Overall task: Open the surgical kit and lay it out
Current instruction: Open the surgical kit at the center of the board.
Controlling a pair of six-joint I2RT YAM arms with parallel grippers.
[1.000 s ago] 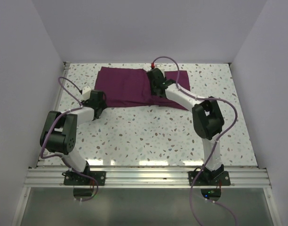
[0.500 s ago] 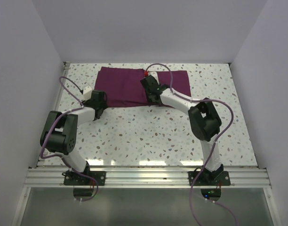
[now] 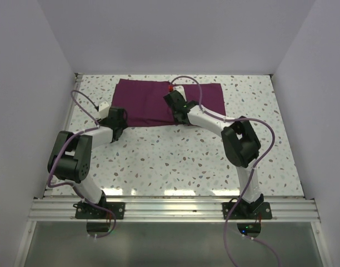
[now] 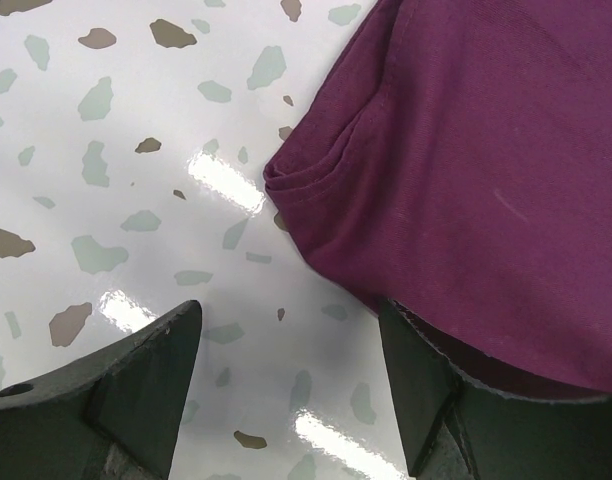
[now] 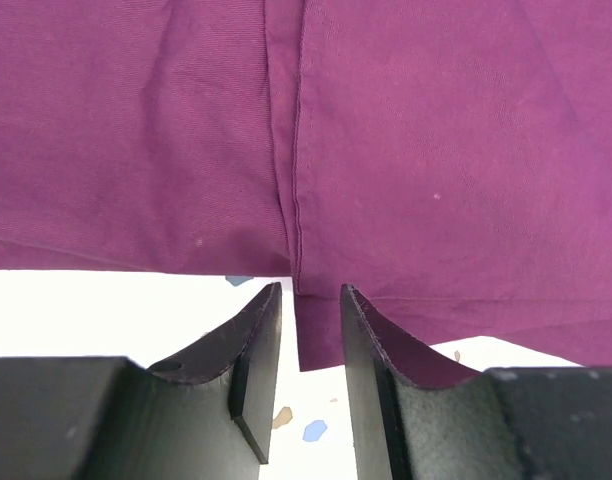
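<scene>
The jaws of the right gripper (image 5: 308, 330) are set narrowly apart astride a flap hem at the near edge of the folded cloth (image 5: 436, 150), probably to pinch it open. Those of the left gripper (image 4: 291, 370) are spread wide at the cloth's corner on the table (image 4: 106, 200).

Cloth wrap (image 3: 139, 103) fills far tabletop (image 3: 170, 161); nearer stretch lies open
</scene>
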